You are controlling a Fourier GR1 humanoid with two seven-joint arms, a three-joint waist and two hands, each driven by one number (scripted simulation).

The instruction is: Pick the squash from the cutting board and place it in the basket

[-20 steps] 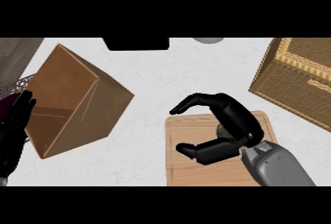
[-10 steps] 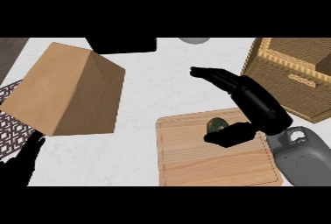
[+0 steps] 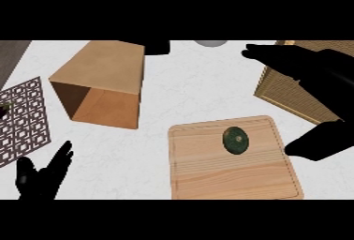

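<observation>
This is a kitchen, seen steeply from above at a counter [image 3: 194,89] whose top is pale and faintly marbled like stone. A wooden cutting board [image 3: 235,173] with a groove running round its edge lies on it, and a dark green squash [image 3: 236,140] sits on the board (food on a board being the plainest kitchen sign here). A woven basket [image 3: 290,89] stands at the right edge. A tan box [image 3: 104,79], open at one side, lies toward the left, and beside it a brown mat with a lattice pattern [image 3: 24,117] lies flat, trivet-like. A small grey round thing [image 3: 211,42] shows at the far edge.
</observation>
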